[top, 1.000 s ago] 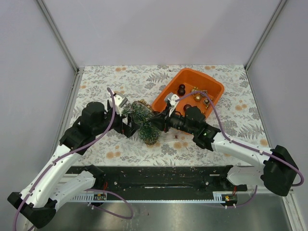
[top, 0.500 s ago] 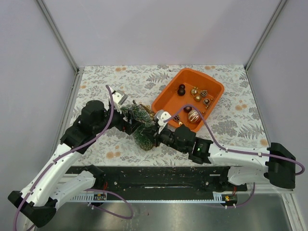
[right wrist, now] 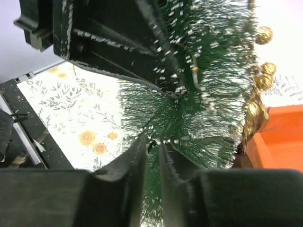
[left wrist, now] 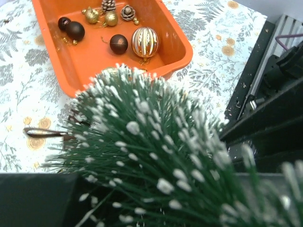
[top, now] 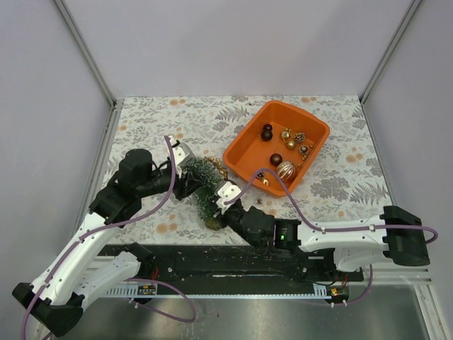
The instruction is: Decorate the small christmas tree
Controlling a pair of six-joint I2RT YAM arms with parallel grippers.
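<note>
The small christmas tree (top: 207, 191), dark green and frosted, is held tilted above the floral table with its brown base (top: 214, 223) toward the near edge. My left gripper (top: 190, 183) is shut across its upper half. In the left wrist view the tree (left wrist: 156, 156) covers the lower middle, with the orange tub above it and the dark fingers along the bottom edge. My right gripper (top: 225, 203) is at the lower half of the tree. In the right wrist view my right gripper (right wrist: 154, 149) is shut to a narrow slot with green bristles (right wrist: 189, 109) in it. A gold bead string (right wrist: 258, 82) hangs on the tree.
The orange tub (top: 244, 132) stands at the back right and holds a striped gold bauble (top: 285, 170), brown balls (top: 267, 132) and small gold pieces (top: 297, 142). The black base rail (top: 226, 258) runs along the near edge. Grey walls enclose the table.
The left gripper has closed on the tree. The right gripper has drawn back from beside the tub toward the near edge, and the tree has shifted nearer with its base swung forward.
</note>
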